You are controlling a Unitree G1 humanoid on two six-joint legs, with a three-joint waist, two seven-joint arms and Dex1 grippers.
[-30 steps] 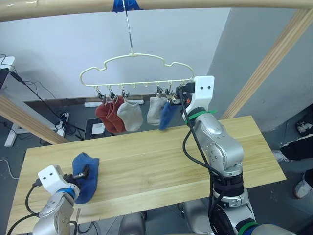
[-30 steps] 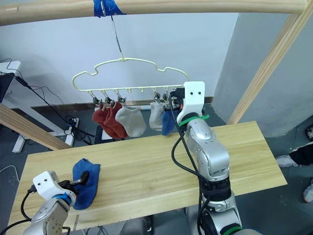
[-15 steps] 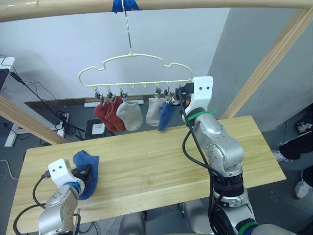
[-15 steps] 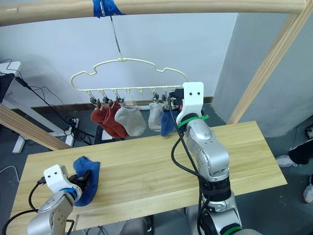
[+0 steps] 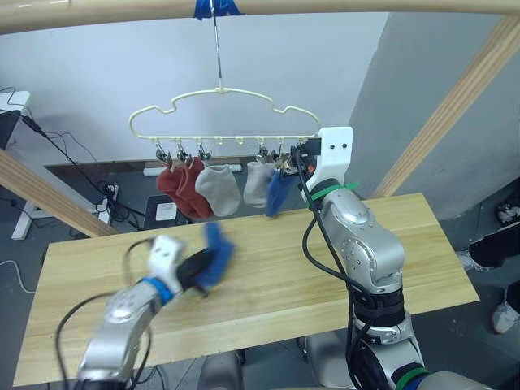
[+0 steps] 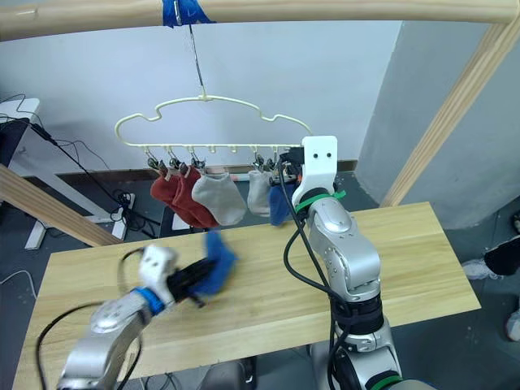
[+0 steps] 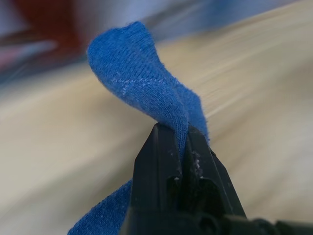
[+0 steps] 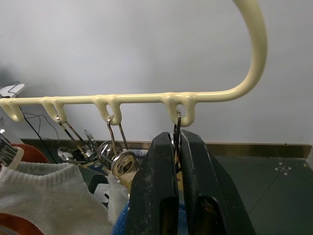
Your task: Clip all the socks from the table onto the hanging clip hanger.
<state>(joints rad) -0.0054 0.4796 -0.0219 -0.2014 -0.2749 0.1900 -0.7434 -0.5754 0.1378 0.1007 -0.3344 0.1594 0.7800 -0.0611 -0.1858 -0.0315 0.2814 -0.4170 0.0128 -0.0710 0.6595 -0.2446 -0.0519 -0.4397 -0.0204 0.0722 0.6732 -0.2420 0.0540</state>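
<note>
A blue sock hangs above the table, left of centre, pinched in my shut left gripper. The left wrist view shows the sock folded between the black fingertips. The pale-yellow clip hanger hangs from the top pole. It carries two rust-red socks, two light grey socks and a blue sock. My right gripper is raised at the hanger's right end, shut on a metal clip.
Round wooden poles frame the scene: one across the top, slanting ones at the left and right. Cables and a power strip lie on the floor behind. A person's leg and shoe show at the right edge.
My left gripper closed on the blue sock, lifted it off the table's left end and swung it right toward the middle. The right arm has not moved.
</note>
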